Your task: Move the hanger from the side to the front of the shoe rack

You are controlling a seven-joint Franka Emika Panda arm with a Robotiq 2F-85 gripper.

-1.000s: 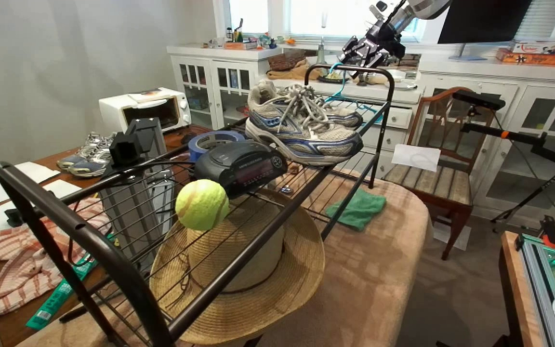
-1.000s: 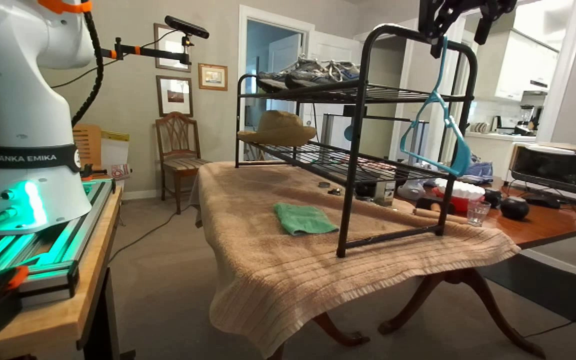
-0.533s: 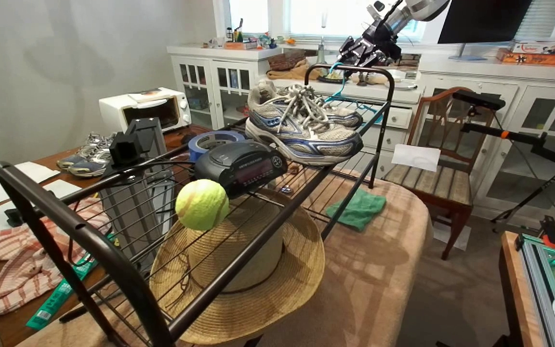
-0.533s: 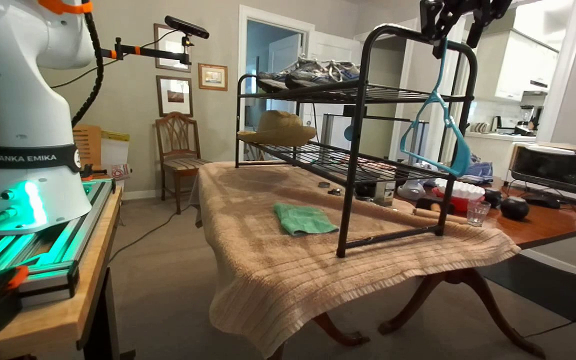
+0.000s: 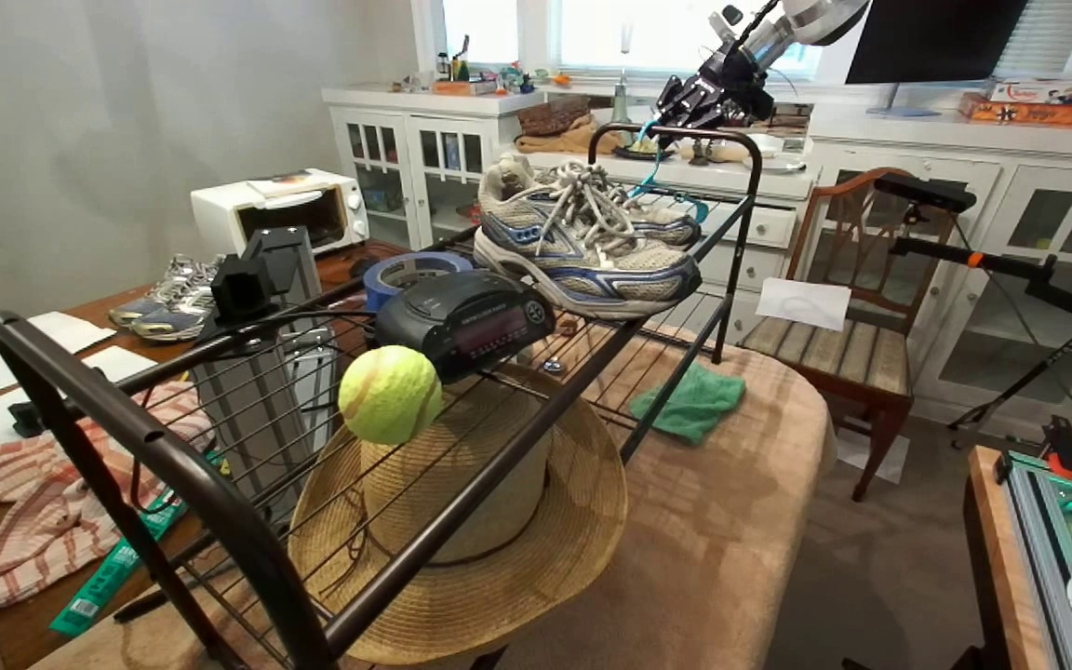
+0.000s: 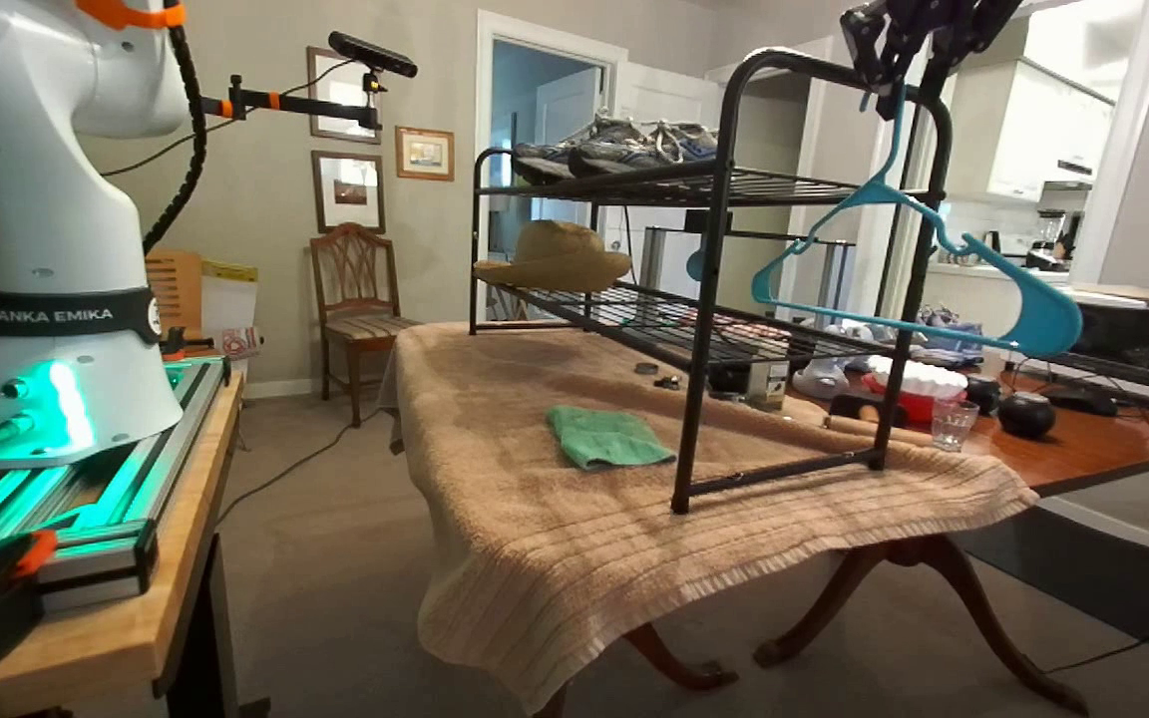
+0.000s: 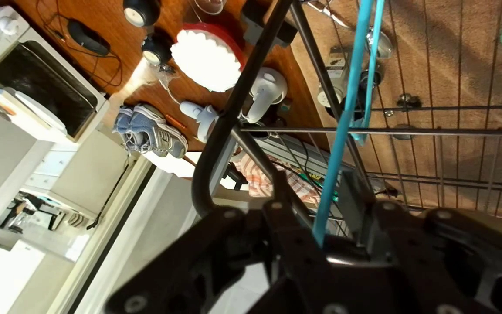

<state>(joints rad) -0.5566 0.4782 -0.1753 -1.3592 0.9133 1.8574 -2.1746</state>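
The blue hanger hangs at the end of the black shoe rack, its hook up at the rack's top end bar. Both also show in an exterior view, the hanger behind the shoes and the rack large in front. My gripper is at the hook, partly open. In the wrist view the hanger's rod runs up between the fingers of my gripper, close to the left finger, with a gap to the right one. The hook's top is hidden by the gripper.
Shoes, a clock radio and a tennis ball are on the rack's top shelf. A straw hat is on the lower shelf. A green cloth lies on the towel-covered table. A toaster oven stands farther back.
My gripper's fingers have come closer together around the hook, and the gripper has shifted slightly. The hanger has turned and now shows broader, reaching out past the rack's post.
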